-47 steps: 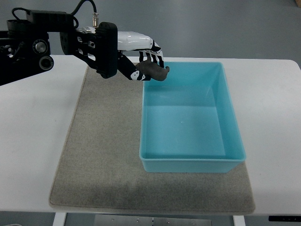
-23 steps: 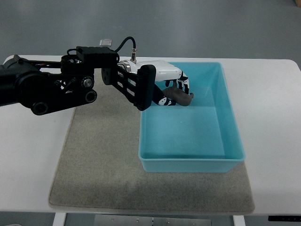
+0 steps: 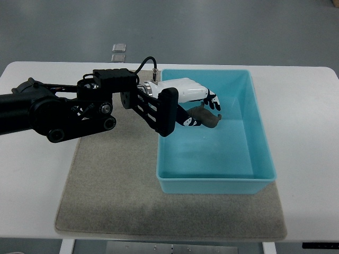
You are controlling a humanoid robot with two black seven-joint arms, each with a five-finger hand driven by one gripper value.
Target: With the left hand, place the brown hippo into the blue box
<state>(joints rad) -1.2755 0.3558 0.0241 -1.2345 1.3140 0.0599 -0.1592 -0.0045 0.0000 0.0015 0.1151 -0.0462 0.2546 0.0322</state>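
Brown hippo point(image 3: 207, 118) hangs over the blue box point(image 3: 259, 138), clamped in the left robot hand point(image 3: 200, 106); snagged fingers could drag it out

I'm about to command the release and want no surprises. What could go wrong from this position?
1. The left hand looks to be opening above the blue box floor, so the brown hippo may drop, bounce or roll toward a wall.
2. The hippo may snag on the fingers and lift back out on retreat.
3. The forearm crosses the box's left rim; a low withdrawal could nudge the box across the mat.
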